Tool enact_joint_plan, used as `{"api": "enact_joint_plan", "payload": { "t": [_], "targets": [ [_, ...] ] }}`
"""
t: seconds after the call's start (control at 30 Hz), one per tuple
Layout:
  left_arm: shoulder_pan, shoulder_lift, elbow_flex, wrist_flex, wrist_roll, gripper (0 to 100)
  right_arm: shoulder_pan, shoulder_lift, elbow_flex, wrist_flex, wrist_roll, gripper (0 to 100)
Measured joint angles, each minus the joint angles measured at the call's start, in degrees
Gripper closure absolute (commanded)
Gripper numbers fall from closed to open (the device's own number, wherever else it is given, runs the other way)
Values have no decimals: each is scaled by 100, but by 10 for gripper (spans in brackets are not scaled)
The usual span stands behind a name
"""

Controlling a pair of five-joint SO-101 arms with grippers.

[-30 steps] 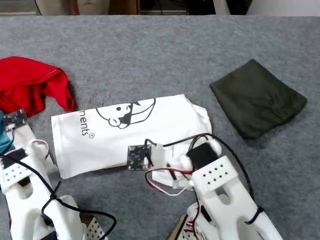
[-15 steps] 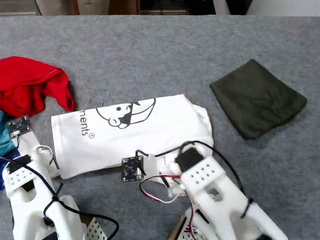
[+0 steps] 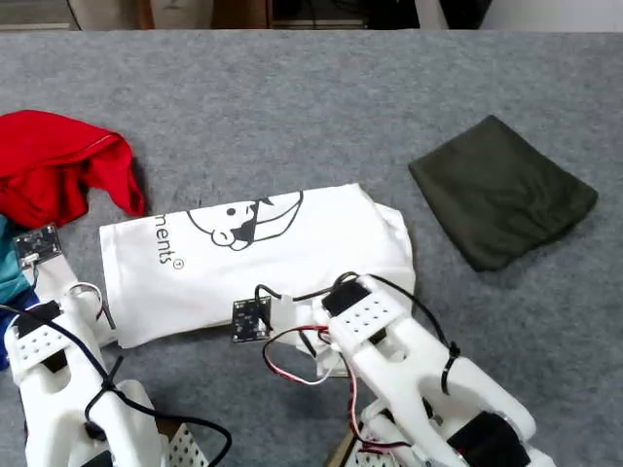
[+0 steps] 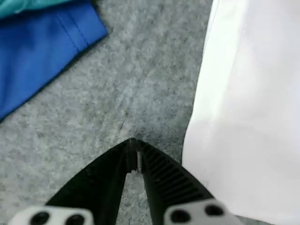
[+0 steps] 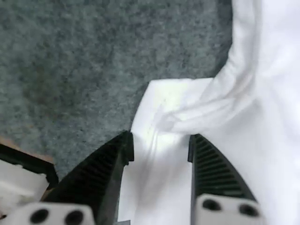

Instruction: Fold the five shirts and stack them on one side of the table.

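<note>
Grey carpeted table (image 3: pixel 292 97) is carrying everything. White cotton T-shirt with black cartoon print (image 3: pixel 321 248) is lying mostly flat and part-folded, mid-table toward the near edge, print facing up. Dark olive fabric shirt (image 3: pixel 501 195) is sitting folded into a compact rectangle on the right side, well apart from the white one. Crumpled red fabric shirt (image 3: pixel 58 165) is bunching up at the far left, near the white shirt's corner. Blue fabric shirt (image 4: pixel 37 47) and teal fabric shirt (image 4: pixel 28 3) are lying side by side at the left edge, edges touching, close to the left arm (image 3: pixel 49 360). Right gripper (image 5: pixel 159 138) is sitting part open, jaws straddling a rumpled fold at the white shirt's near hem, clamping nothing. Left gripper (image 4: pixel 133 147) is sitting fully closed, tips together, holding nothing, pointing down over bare grey carpet between the blue shirt and the white shirt's edge
</note>
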Motion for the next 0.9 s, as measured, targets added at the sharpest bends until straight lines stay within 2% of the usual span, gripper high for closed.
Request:
{"api": "enact_joint_plan", "payload": {
  "t": [0.2,0.43,0.63,0.9],
  "targets": [
    [-9,0,0,0,0,981,0,475,-281,-35,0,791],
    [-9,0,18,0,0,981,18,1310,-932,44,-9,932],
    [-9,0,18,0,0,981,35,1626,-1178,35,-141,992],
    [-9,0,18,0,0,981,229,1741,-1231,35,-369,995]
  ]
}}
